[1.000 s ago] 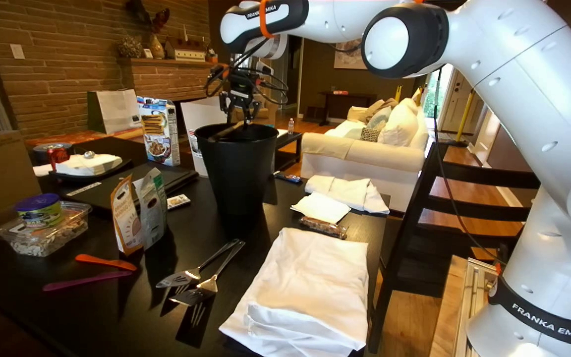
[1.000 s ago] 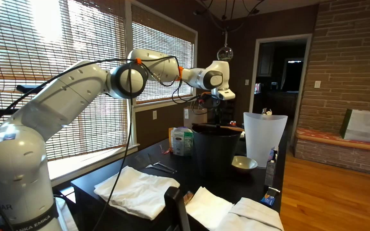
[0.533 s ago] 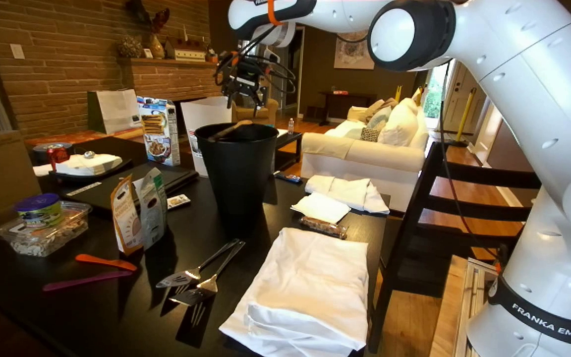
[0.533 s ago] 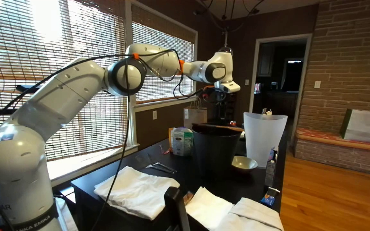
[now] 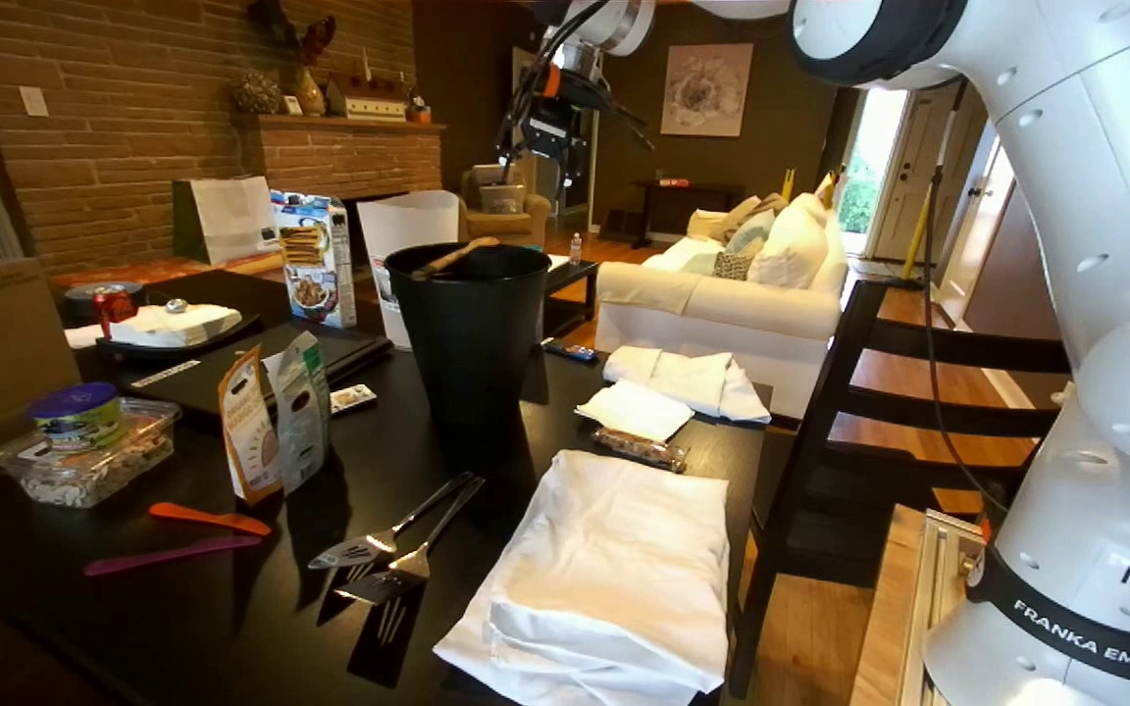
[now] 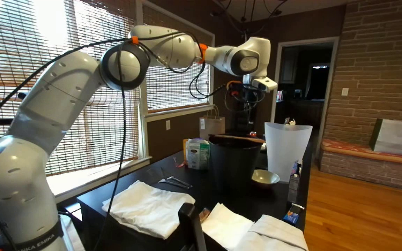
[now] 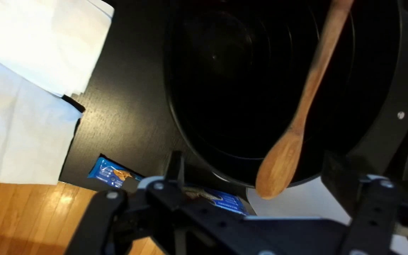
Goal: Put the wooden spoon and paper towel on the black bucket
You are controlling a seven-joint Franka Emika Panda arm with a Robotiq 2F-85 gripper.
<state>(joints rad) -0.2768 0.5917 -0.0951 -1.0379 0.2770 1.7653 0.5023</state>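
Note:
The wooden spoon (image 5: 455, 257) lies across the rim of the tall black bucket (image 5: 467, 333). It also spans the bucket's top in an exterior view (image 6: 244, 138). In the wrist view the spoon's bowl (image 7: 280, 164) sticks out over the rim. My gripper (image 5: 536, 172) is raised above the bucket, apart from it and from the spoon. The wrist view shows its fingers wide apart with nothing between them. A thin white sheet that looks like the paper towel (image 5: 636, 410) lies flat on the table beside a folded cloth; it also shows in the wrist view (image 7: 44, 39).
A large folded white cloth (image 5: 614, 549) lies in front, and metal utensils (image 5: 403, 549) lie left of it. Food pouches (image 5: 276, 427) stand left of the bucket. A translucent white bin (image 6: 286, 150) and a bowl (image 6: 265, 177) stand beside the bucket. A chair (image 5: 918, 392) is at the table's edge.
A second ago my gripper was down at the spoon in the bucket's mouth. It has risen and moved away, and the spoon stays on the rim.

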